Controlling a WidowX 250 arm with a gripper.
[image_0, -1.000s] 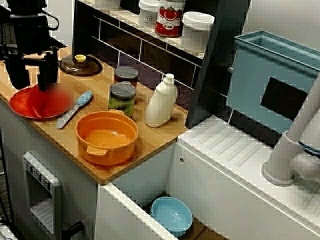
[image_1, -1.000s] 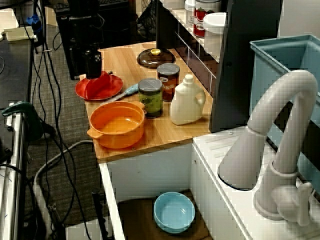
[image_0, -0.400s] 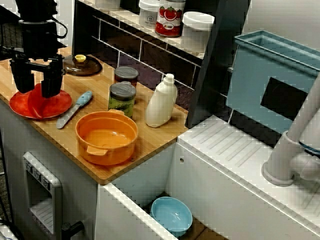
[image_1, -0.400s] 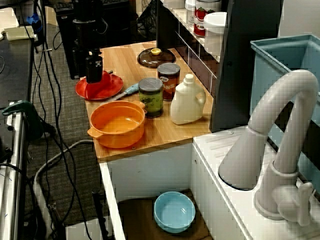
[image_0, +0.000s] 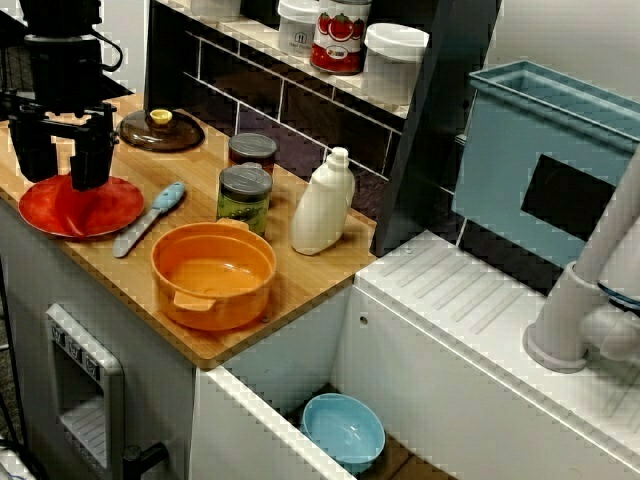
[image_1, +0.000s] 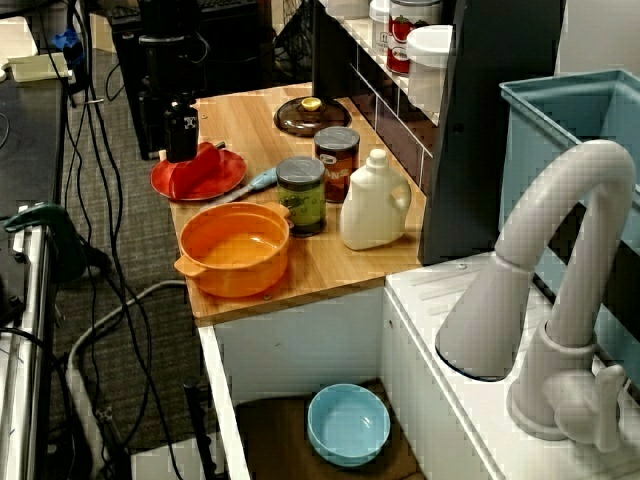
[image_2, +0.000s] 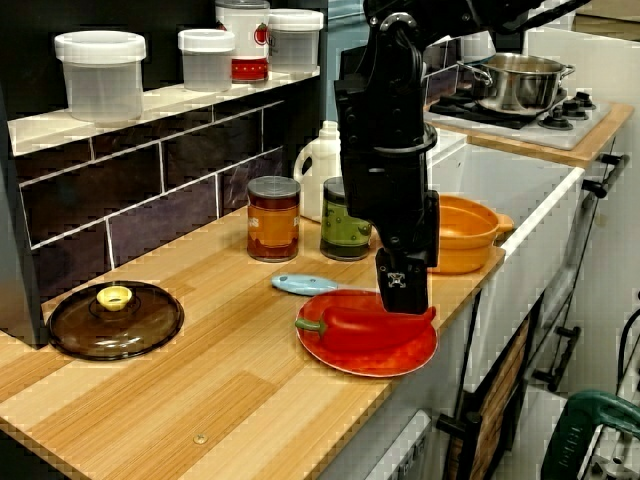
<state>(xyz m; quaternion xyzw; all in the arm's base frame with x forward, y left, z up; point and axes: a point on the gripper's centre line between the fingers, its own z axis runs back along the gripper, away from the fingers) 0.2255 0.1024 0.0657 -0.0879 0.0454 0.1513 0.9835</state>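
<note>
A red pepper (image_0: 78, 208) (image_2: 368, 328) lies on a red plate (image_0: 122, 203) (image_2: 345, 362) at the left end of the wooden counter. My black gripper (image_0: 60, 172) (image_1: 181, 148) (image_2: 404, 298) hangs straight down over the pepper's near-left part. Its fingers (image_0: 92, 160) stand apart and open, tips close above the pepper, with nothing held. From the view at the counter's end one finger (image_2: 404, 285) hides part of the pepper. Whether the tips touch it I cannot tell.
Right of the plate lies a blue-handled spatula (image_0: 150, 215). Further on are an orange pot (image_0: 213, 272), a green-labelled can (image_0: 245, 196), a red-labelled can (image_0: 252, 152) and a white bottle (image_0: 322, 206). A brown glass lid (image_0: 160, 129) sits behind. A blue bowl (image_0: 343, 430) rests in the sink.
A patch beside the pepper was blurred a second ago; the pepper now lies still on the plate. The gripper swung slightly right, then back left.
</note>
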